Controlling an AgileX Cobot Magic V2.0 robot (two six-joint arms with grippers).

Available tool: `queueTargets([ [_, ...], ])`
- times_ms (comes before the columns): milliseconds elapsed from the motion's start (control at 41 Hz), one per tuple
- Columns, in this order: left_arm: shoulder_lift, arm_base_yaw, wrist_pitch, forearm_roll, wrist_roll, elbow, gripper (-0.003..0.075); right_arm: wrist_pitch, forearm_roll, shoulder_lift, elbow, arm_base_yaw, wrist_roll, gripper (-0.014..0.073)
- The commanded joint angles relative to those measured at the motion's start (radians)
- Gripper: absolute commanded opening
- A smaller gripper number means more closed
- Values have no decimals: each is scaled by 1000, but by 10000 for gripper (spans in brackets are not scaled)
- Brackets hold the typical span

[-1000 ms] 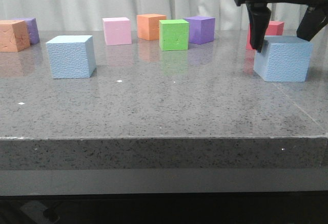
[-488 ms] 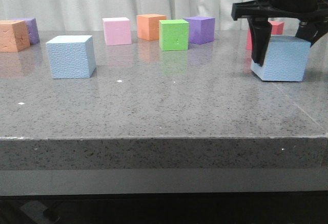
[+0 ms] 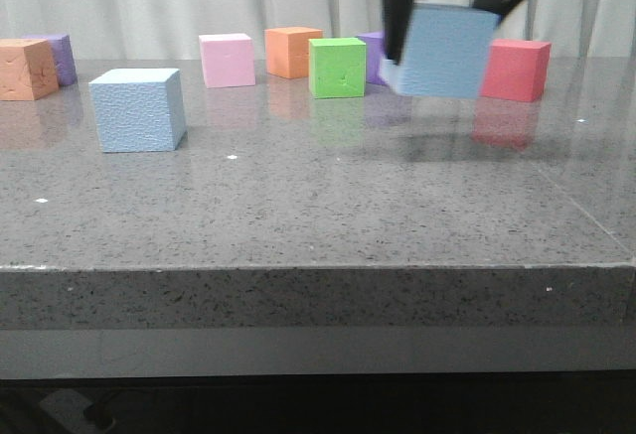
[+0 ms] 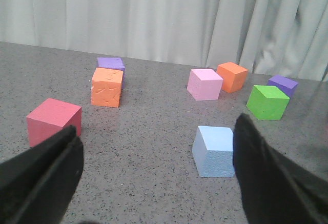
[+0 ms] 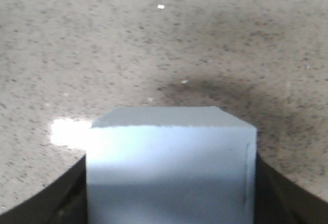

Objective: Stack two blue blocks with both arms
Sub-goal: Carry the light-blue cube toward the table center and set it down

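Observation:
One pale blue block point(image 3: 137, 108) rests on the grey table at the left; it also shows in the left wrist view point(image 4: 214, 150). My right gripper point(image 3: 452, 2) is shut on the second blue block point(image 3: 442, 52) and holds it in the air above the table, right of centre. In the right wrist view that block point(image 5: 169, 167) fills the space between the fingers. My left gripper point(image 4: 156, 183) is open and empty, above the table, with the resting blue block near its one finger. The left gripper is out of the front view.
Other cubes stand along the back: orange point(image 3: 25, 68), purple point(image 3: 60, 57), pink point(image 3: 227, 60), orange point(image 3: 292, 52), green point(image 3: 337, 67), a purple one point(image 3: 370, 47) partly hidden, and red point(image 3: 517, 70). The table's front edge point(image 3: 318, 270) is near.
My right gripper closed on the right blue block, lifted it off the table and carried it left. The red cube behind it is now uncovered. The left blue block has not moved.

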Motion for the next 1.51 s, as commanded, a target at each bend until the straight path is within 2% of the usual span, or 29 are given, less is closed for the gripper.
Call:
queueTargets([
  [0, 15, 4, -83, -10, -8, -26, 585, 5, -126, -2, -66, 46, 115, 392],
  [122, 15, 4, -83, -10, -8, -26, 585, -13, -163, 37, -99, 80, 208, 383],
  [488, 15, 4, -83, -10, -8, -26, 585, -133, -179, 102, -102, 81, 208, 383],
  [659, 15, 4, -83, -10, -8, -26, 585, -133, -178, 103, -102, 81, 208, 391],
  [951, 15, 4, -83, -10, -8, -26, 585, -122, -177, 104, -102, 80, 208, 573],
  [1268, 15, 4, -83, -10, -8, -26, 585, -102, -177, 86, -103, 80, 207, 585],
  [1390, 15, 4, -83, -10, -8, -26, 585, -77, -177, 34, -103, 80, 168, 585],
  [1488, 15, 4, -83, -10, -8, -26, 585, -1, -161, -31, -103, 80, 41, 585],
])
